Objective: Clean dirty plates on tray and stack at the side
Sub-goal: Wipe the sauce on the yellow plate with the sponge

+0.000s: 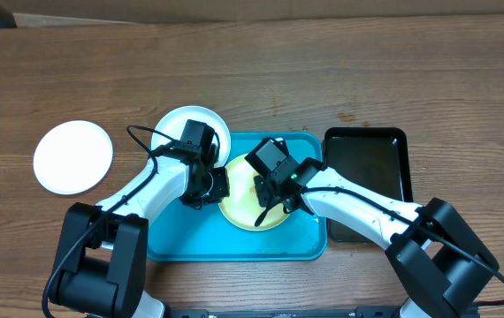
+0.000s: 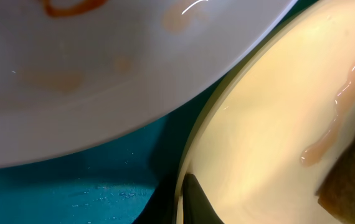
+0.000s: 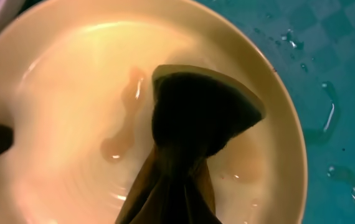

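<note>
Brown wood-grain table (image 1: 323,62), boards running side to side — soft, even light across it

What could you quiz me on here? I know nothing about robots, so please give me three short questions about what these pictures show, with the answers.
1. Which plate does the dark wiping pad rest on? A a white one; B the pale yellow plate; C a black one.
2. True or false: a white plate lies on the table, off the turquoise tray.
3. Fill the gap: the pad is held by the ___ gripper.

Key: 1 B. 2 true. 3 right: it is the right gripper.
</note>
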`<action>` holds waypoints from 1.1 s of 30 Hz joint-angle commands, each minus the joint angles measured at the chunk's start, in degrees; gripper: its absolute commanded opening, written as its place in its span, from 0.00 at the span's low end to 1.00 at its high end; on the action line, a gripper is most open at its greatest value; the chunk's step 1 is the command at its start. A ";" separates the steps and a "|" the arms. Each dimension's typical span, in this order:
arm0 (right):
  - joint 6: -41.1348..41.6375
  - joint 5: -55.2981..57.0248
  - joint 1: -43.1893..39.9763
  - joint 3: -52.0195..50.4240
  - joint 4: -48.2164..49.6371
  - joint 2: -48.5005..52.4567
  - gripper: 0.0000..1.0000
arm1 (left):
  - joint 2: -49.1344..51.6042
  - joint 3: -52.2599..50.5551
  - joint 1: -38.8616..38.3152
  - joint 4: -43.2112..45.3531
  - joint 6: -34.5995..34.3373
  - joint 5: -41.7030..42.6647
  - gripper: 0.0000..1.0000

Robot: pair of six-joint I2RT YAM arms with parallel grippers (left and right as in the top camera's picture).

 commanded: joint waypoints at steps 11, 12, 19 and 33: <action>4.76 0.85 -0.04 -0.68 -3.69 0.24 0.04 | 2.82 -2.08 -0.39 -0.44 0.04 -3.85 0.04; 4.76 0.83 -0.04 -0.96 -3.52 0.24 0.04 | 2.82 -2.08 -0.39 -0.42 0.04 -3.85 0.04; 10.51 0.83 -0.15 -4.33 -3.65 0.24 0.04 | 2.82 -2.08 -0.39 -0.42 0.04 -3.82 0.04; 10.21 -13.73 -2.16 -2.82 5.18 -0.57 0.04 | 2.82 -2.08 -0.39 -0.42 0.04 -3.82 0.04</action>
